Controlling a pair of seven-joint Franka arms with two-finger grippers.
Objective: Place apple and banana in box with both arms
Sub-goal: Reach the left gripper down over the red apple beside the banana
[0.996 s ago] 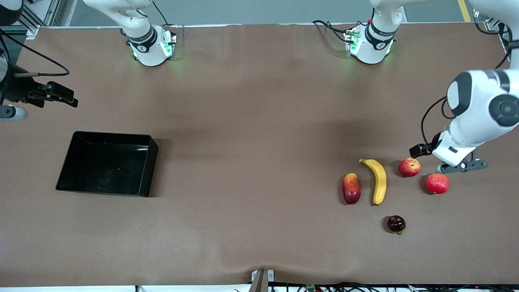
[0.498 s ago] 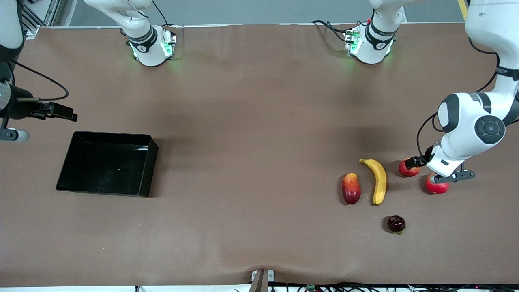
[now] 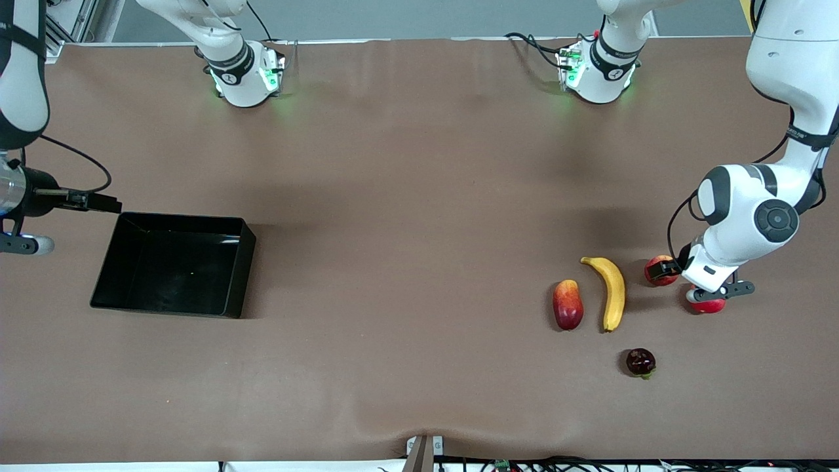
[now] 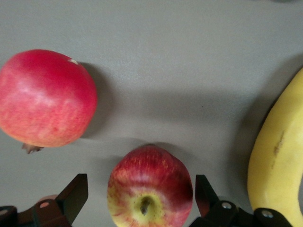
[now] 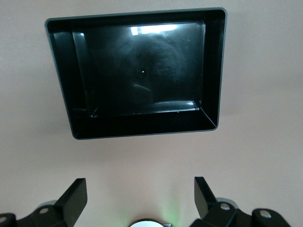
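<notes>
The apple [image 3: 655, 271], red with yellow streaks, lies beside the banana [image 3: 611, 292] toward the left arm's end of the table. My left gripper [image 3: 682, 278] is low over the apple. In the left wrist view the gripper [image 4: 140, 194] is open, with a finger on each side of the apple [image 4: 149, 189] and a gap on both sides. The banana [image 4: 277, 161] shows there too. The black box [image 3: 172, 264] stands empty toward the right arm's end. My right gripper [image 3: 29, 226] is open and empty [image 5: 140, 198] over bare table beside the box [image 5: 142, 71].
A uniformly red round fruit [image 3: 708, 305] lies next to the apple, partly under the left hand, and shows in the left wrist view [image 4: 45, 99]. A red-yellow mango [image 3: 567, 304] lies beside the banana. A dark fruit [image 3: 640, 362] lies nearer the front camera.
The left arm has swung in and come down, bringing its gripper over the apple. The right arm has moved its gripper toward the box's corner. No fruit has moved.
</notes>
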